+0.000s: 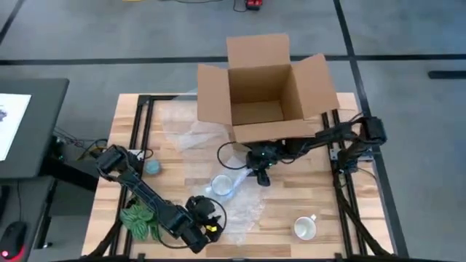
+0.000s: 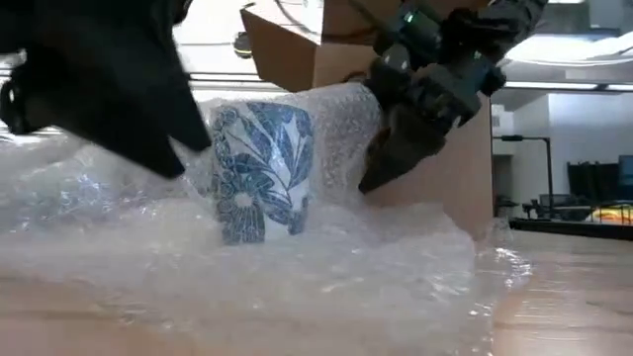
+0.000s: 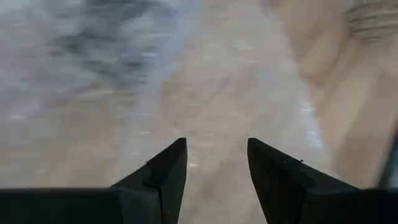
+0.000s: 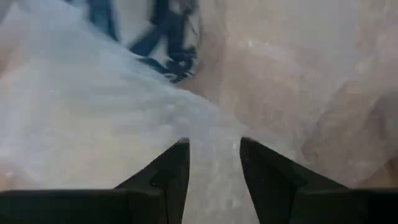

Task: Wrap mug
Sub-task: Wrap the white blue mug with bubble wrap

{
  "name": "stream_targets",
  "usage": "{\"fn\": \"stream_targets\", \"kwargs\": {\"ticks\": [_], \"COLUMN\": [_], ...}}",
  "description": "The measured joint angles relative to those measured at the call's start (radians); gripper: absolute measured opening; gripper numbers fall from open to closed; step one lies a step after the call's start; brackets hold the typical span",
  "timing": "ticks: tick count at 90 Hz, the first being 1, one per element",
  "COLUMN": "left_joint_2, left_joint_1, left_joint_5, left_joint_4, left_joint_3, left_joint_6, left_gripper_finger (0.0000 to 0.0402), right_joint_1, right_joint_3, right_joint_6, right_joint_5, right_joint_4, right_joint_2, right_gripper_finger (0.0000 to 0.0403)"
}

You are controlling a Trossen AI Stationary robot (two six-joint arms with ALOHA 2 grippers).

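Note:
A white mug with blue leaf print (image 2: 262, 173) stands upright on a sheet of clear bubble wrap (image 2: 326, 267) at the table's middle; from above, the mug (image 1: 222, 185) shows its open rim. My right gripper (image 4: 211, 144) is just right of the mug (image 4: 155, 37), open at the wrap (image 4: 112, 118). My left gripper (image 3: 214, 146) hovers open over the table near the front edge (image 1: 207, 217), left of and nearer than the mug, with nothing between its fingers. My right gripper is open over a raised band of the bubble wrap (image 4: 214, 171). The fingers (image 2: 381, 168) slant down from the far right. The wrap rises along the mug's right side, and the rest of the sheet lies slack on the table.
An open cardboard box (image 1: 266, 94) stands at the far edge behind the mug. A plain white mug (image 1: 306, 228) sits at the front right. A green plant (image 1: 137, 218) is at the front left, and a small teal object (image 1: 153, 167) lies farther back on the left.

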Motion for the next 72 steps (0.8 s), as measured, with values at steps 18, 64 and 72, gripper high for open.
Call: {"fn": "stream_targets", "kwargs": {"ticks": [18,64,72], "left_joint_2": [0.0,0.0,0.0], "left_joint_1": [-0.01,-0.026,-0.027], "left_joint_5": [-0.021,-0.048,-0.056], "left_joint_4": [0.0,0.005,0.005], "left_joint_3": [0.048,0.055,0.055], "left_joint_6": [0.071,0.065,0.063], "left_gripper_finger": [0.0148,0.0148,0.0148], "right_joint_1": [0.005,0.082,0.104], "right_joint_3": [0.0,0.0,0.0], "right_joint_6": [-0.033,-0.108,-0.158], "right_joint_5": [-0.001,-0.198,-0.201], "right_joint_4": [-0.012,0.122,0.177], "right_joint_2": [-0.135,-0.256,-0.246], "right_gripper_finger": [0.0132,0.0132,0.0132]}}
